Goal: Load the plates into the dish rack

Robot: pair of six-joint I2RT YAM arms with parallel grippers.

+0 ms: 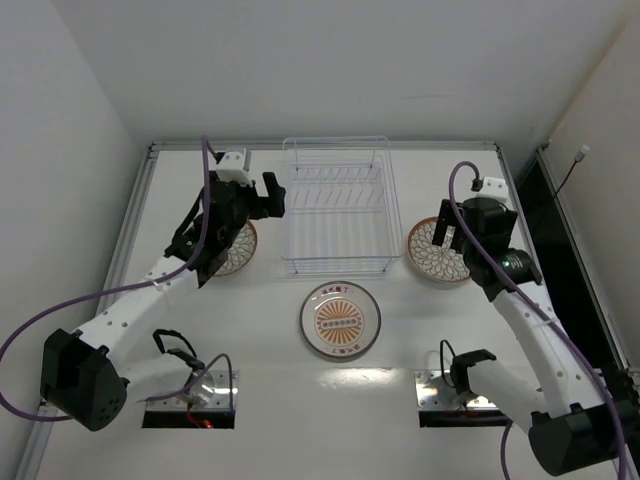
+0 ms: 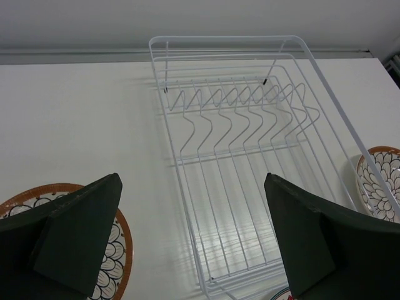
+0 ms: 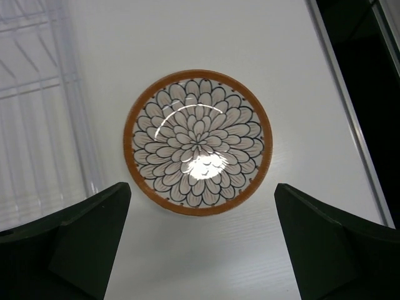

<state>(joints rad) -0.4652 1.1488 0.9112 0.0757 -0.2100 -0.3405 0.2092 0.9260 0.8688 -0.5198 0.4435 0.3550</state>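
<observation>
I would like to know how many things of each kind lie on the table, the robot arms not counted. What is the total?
Petal-pattern plates: 2
Sunburst plate: 1
Dish rack: 1
Total: 4
</observation>
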